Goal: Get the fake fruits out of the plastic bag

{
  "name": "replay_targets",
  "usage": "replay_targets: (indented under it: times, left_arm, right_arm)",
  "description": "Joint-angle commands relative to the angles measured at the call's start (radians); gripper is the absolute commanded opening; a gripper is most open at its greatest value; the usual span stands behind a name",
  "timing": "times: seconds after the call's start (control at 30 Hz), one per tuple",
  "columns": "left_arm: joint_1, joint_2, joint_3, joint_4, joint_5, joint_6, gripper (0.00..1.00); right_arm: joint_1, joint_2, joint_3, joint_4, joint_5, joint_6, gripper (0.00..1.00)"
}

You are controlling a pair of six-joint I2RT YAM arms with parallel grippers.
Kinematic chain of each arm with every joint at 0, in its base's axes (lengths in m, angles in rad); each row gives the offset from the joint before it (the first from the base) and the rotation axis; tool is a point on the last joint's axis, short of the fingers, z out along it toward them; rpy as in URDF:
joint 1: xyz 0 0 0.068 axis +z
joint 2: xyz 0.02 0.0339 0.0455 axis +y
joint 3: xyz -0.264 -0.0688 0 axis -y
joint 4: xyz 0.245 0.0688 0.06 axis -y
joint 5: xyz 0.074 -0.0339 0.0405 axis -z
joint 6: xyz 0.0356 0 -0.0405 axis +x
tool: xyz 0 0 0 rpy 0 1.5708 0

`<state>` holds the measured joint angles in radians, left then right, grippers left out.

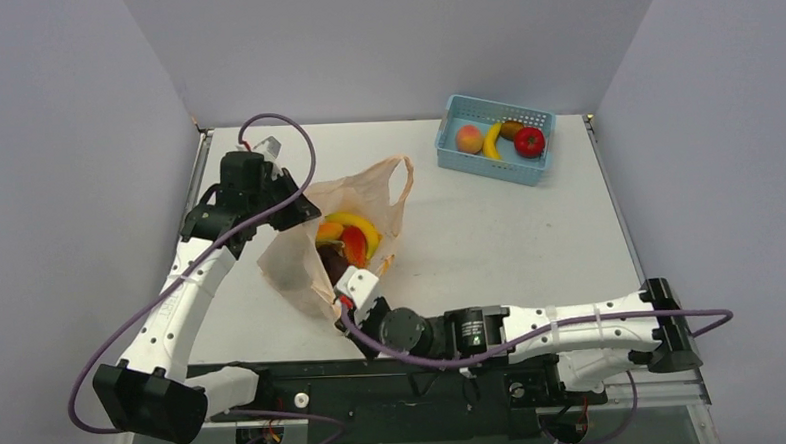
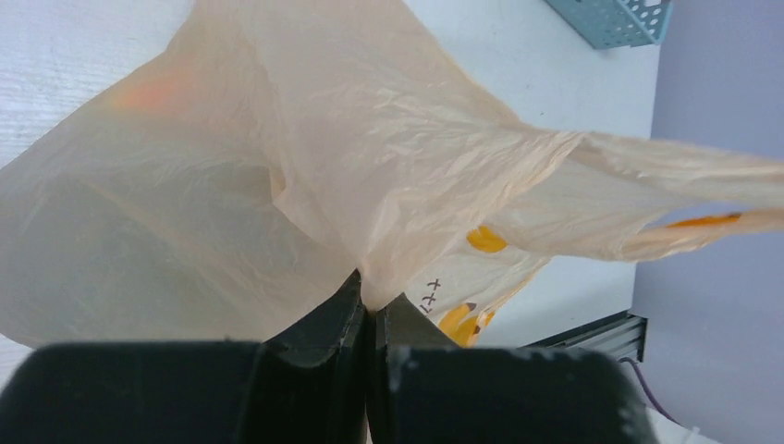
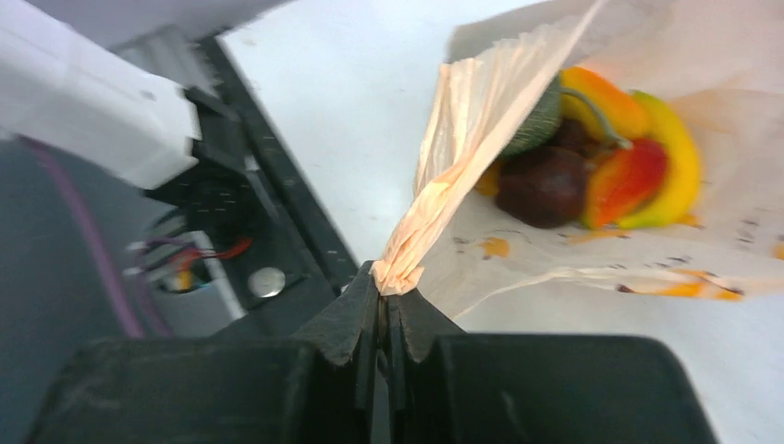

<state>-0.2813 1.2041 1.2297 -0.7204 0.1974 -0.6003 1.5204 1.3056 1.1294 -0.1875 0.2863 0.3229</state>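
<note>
2 end effectors (image 2: 370, 298) (image 3: 385, 289), tight on bag (image 1: 371, 186)

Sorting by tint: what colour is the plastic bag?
The plastic bag is pale see-through orange; best seen in the left wrist view.

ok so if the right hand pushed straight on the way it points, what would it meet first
The plastic bag itself: the right hand is shut on a fold of its rim. Past that film, the plum inside looks like the nearest fruit, though depth is hard to judge.
</note>
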Motion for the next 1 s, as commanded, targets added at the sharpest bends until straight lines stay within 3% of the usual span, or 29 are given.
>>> replay_targets:
  times: [0.0, 0.07, 0.13, 0.27, 0.4, 0.47, 0.5, 0.53, 0.57, 0.63, 0.7, 0.8, 0.97]
  left_arm:
    - [0.088, 0.039, 0.090, 0.152, 0.095, -0.083, 0.00]
    - [0.130, 0.061, 0.101, 0.187, 0.197, -0.104, 0.00]
    - [0.160, 0.069, 0.097, 0.202, 0.261, -0.107, 0.00]
    - [0.191, 0.047, 0.042, 0.210, 0.328, -0.094, 0.00]
    - [0.199, 0.003, -0.007, 0.209, 0.362, -0.049, 0.00]
    - [0.199, -0.034, -0.027, 0.195, 0.371, 0.009, 0.00]
    - [0.199, -0.044, -0.048, 0.189, 0.372, 0.042, 0.00]
    - [0.199, -0.071, -0.062, 0.188, 0.370, 0.057, 0.00]
    - [0.199, -0.081, -0.095, 0.192, 0.370, 0.079, 0.00]
    - [0.199, -0.110, -0.143, 0.205, 0.384, 0.107, 0.00]
    - [0.198, -0.131, -0.183, 0.214, 0.394, 0.132, 0.00]
    - [0.197, -0.174, -0.224, 0.219, 0.390, 0.176, 0.00]
    - [0.195, -0.253, -0.279, 0.243, 0.384, 0.243, 0.00]
  right_arm:
    - [0.174, 0.096, -0.002, -0.013, 0.555, -0.102, 0.00]
    - [0.227, 0.193, 0.009, -0.029, 0.715, -0.154, 0.00]
    - [0.240, 0.289, 0.045, -0.045, 0.770, -0.191, 0.00]
    - [0.221, 0.379, 0.064, 0.009, 0.684, -0.269, 0.00]
    - [0.174, 0.392, 0.081, 0.032, 0.376, -0.247, 0.00]
    - [0.113, 0.379, 0.067, 0.060, 0.149, -0.183, 0.13]
    - [0.089, 0.367, 0.058, 0.103, -0.069, -0.151, 0.22]
    - [0.037, 0.360, 0.027, 0.141, -0.173, -0.060, 0.26]
    - [0.013, 0.343, -0.001, 0.276, -0.357, -0.004, 0.34]
    - [-0.039, 0.318, -0.094, 0.469, -0.491, 0.158, 0.43]
    - [-0.067, 0.288, -0.149, 0.526, -0.514, 0.259, 0.50]
    - [-0.088, 0.211, -0.197, 0.486, -0.484, 0.271, 0.56]
    - [-0.096, -0.006, -0.226, 0.264, -0.340, 0.238, 0.70]
